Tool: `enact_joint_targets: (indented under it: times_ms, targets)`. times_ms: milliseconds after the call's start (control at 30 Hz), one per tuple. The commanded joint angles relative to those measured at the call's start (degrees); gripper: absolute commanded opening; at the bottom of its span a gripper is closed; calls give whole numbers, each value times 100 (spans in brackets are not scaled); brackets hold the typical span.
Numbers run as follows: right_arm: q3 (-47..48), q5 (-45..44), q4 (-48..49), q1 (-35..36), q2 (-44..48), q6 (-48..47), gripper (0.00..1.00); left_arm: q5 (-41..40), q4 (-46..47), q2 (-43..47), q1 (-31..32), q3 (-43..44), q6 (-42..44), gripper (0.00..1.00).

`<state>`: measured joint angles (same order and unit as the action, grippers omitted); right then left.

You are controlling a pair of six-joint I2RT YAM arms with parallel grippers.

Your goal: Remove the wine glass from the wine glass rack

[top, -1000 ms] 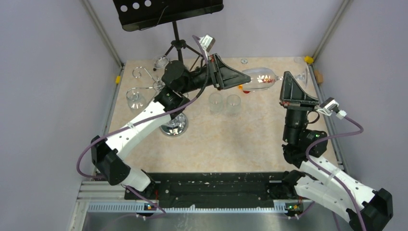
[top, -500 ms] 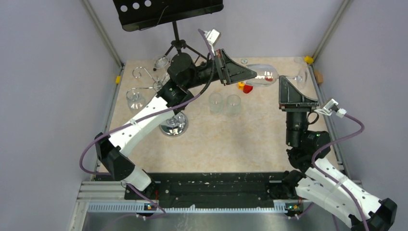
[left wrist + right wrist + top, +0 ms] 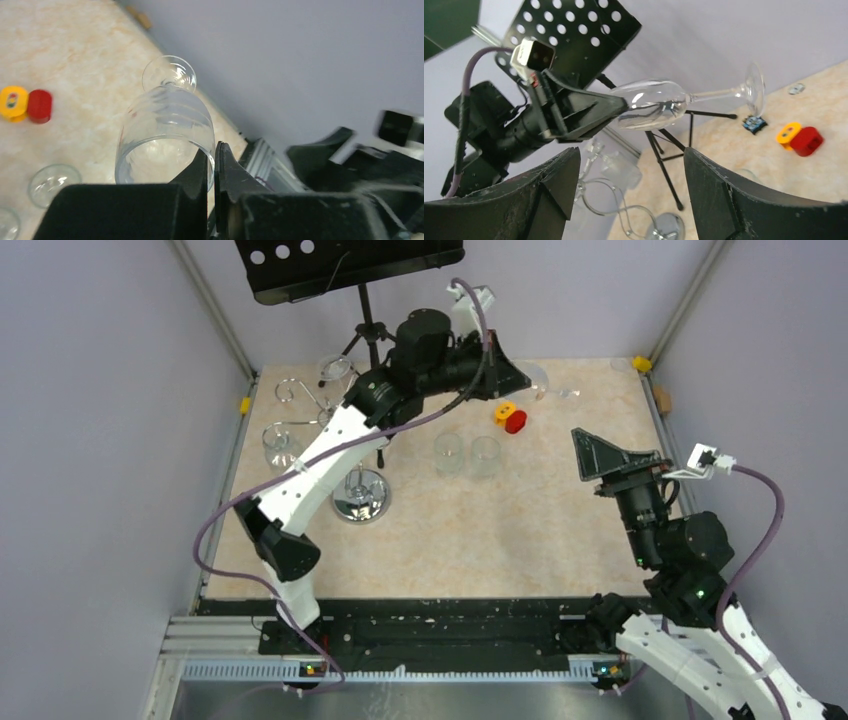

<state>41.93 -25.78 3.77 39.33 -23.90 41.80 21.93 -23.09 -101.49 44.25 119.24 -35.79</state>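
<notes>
The clear wine glass (image 3: 651, 102) hangs level in the air, its foot (image 3: 755, 85) pointing right. My left gripper (image 3: 212, 165) is shut on the rim of its bowl (image 3: 165, 135), one finger inside and one outside. From above, the left gripper (image 3: 520, 378) is up at the back centre, and the wine glass (image 3: 540, 382) pokes out to its right. The chrome wine glass rack (image 3: 360, 502) stands at the left under the left arm, with its wire loops (image 3: 624, 200) to the left of the glass. My right gripper (image 3: 583, 454) is open and holds nothing, well to the right of the glass and nearer to me.
Two more glasses (image 3: 282, 445) (image 3: 337, 368) are by the rack's arms. Two short tumblers (image 3: 449, 453) (image 3: 485, 455) stand mid-table. A red and a yellow block (image 3: 512, 418) lie below the held glass. The black music stand (image 3: 345, 265) rises at the back.
The right gripper opened, let go of the glass's stem end and drew back toward the near right. The left arm swung the glass toward the back wall.
</notes>
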Motion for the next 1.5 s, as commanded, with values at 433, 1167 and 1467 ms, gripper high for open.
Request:
enact_joint_targets:
  times_ms: [433,1167,1467]
  targets:
    - [1493,-847,-2515,36,83,-1494,71,-2015,-2342,-2206,719,1556,1813,0]
    - [1145,-436,-2577,31,78,-688,67,-2276,-2285,-2845,945,1579,2647,12]
    - [1050,-283,-2468,33,72,-576,65,-2361,-2222,-2938,945,1593,2715,35]
